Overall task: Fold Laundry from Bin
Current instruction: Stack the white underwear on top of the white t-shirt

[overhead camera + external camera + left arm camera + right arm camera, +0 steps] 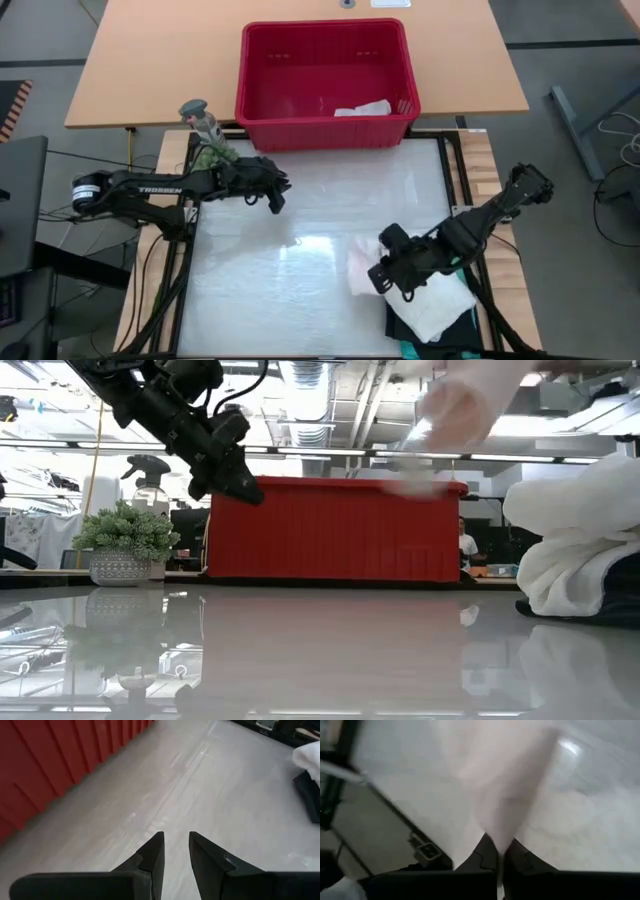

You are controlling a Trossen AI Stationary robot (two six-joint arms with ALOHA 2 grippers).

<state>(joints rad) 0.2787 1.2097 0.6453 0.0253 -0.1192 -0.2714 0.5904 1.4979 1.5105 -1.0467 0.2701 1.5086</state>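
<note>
The red bin (325,132) stands at the table's far edge, with a white cloth (365,108) lying on its floor. My left gripper (277,200) hovers just in front of the bin's near left corner, slightly open, with nothing between its fingers (176,845). My right gripper (380,272) is over the table's near right part, shut on a pale, thin cloth (360,265). A stack of folded laundry rests at the near right corner: a white garment (438,305) on top of a black one (470,325), with teal (412,349) at the edge. My right gripper pinches the pale cloth between its two fingers at a bunched part (501,832); one layer or several, I cannot tell. The fingers slant downward from the table's right side. The cloth trails off the fingertips, slack and blurred, high above the table (450,405).
A small potted plant (212,152) and a spray bottle (197,112) stand at the far left, close to my left arm. The white tabletop (300,290) between the two grippers is bare and glossy. A wooden desk (160,60) lies behind the bin.
</note>
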